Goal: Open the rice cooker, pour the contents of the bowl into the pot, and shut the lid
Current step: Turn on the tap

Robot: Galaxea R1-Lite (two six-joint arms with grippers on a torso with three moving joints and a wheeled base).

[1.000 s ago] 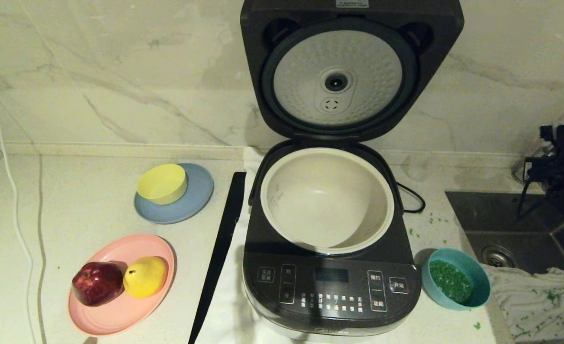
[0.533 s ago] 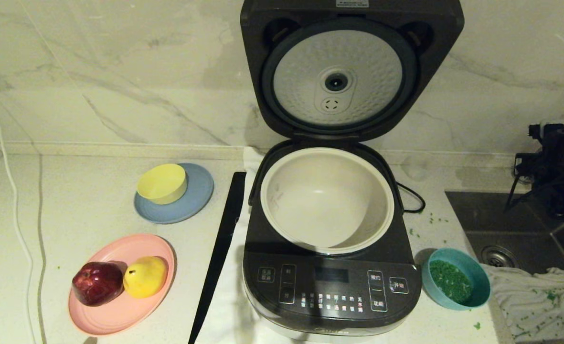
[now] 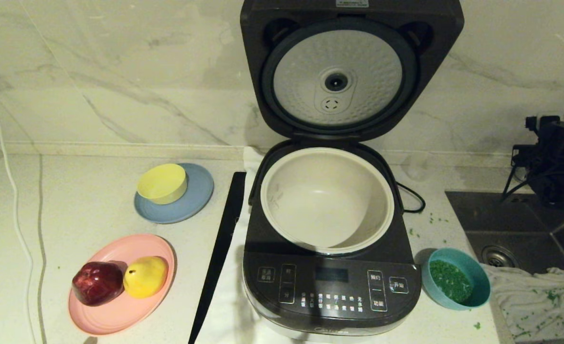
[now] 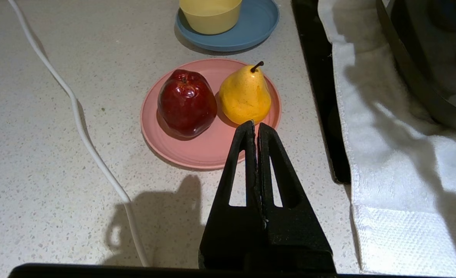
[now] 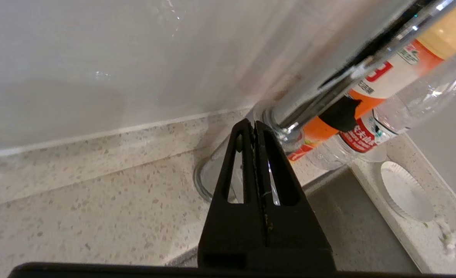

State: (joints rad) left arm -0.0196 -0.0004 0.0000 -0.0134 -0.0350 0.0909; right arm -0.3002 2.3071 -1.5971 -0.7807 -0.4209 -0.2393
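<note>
The dark grey rice cooker (image 3: 332, 286) stands open at the centre of the counter. Its lid (image 3: 351, 67) is raised upright, showing the dimpled silver underside. The cream-white pot (image 3: 327, 198) inside looks bare. The teal bowl (image 3: 477, 279) sits on the counter right of the cooker's panel, holding chopped green contents (image 3: 450, 281). My right arm (image 3: 556, 160) hangs at the far right over the sink, well above and behind the bowl; its gripper (image 5: 253, 124) is shut and empty. My left gripper (image 4: 256, 125) is shut and empty, near the pink plate.
A pink plate (image 3: 119, 315) carries a red apple (image 3: 97, 283) and a yellow pear (image 3: 144, 276). A yellow bowl (image 3: 162, 183) rests on a blue plate (image 3: 198, 198). A black strip (image 3: 219, 253), white towel (image 4: 397, 162), sink (image 3: 506, 224), faucet (image 5: 328, 88) and bottles (image 5: 401, 96) surround the cooker.
My right arm has drifted up and slightly left at the far right edge. The cooker, pot and bowl have not moved.
</note>
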